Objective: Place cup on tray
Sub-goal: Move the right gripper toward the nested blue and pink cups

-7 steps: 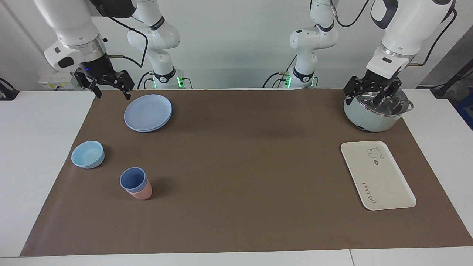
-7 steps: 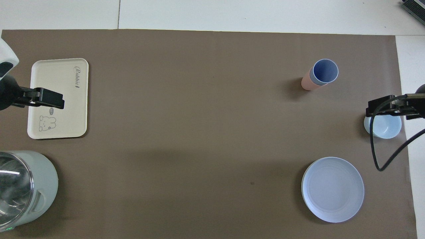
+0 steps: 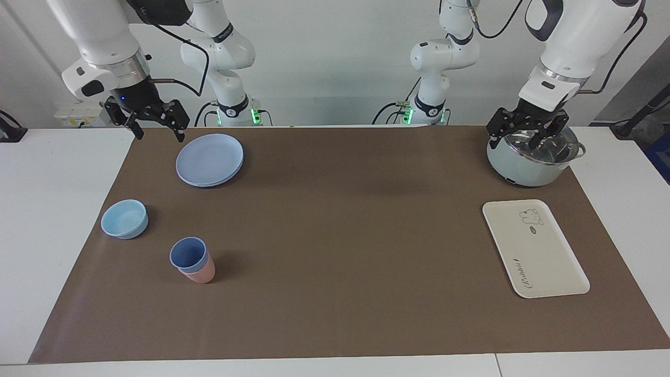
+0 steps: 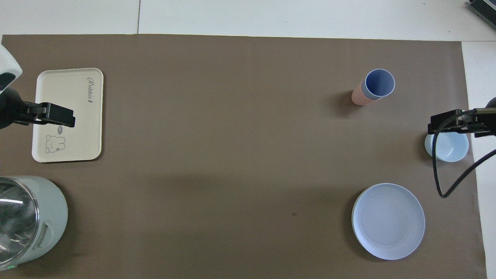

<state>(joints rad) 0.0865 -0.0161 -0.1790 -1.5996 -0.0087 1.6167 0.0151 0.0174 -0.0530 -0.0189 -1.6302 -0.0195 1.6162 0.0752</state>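
Observation:
The periwinkle-blue cup stands upright, nested inside a pink cup, toward the right arm's end of the mat. The cream tray, with a cartoon animal and cursive lettering, lies bare toward the left arm's end. My right gripper hangs open and holds nothing, high above the table, well apart from the cup. My left gripper hangs open high above the table, holding nothing. In the overhead view only one finger of the left gripper shows, across the tray.
A round blue plate and a light-blue bowl lie nearer to the robots than the cup. A pale green pot with a glass lid stands nearer to the robots than the tray. A brown mat covers the table.
The right gripper has barely moved. The cup, the tray and the left arm are where they were.

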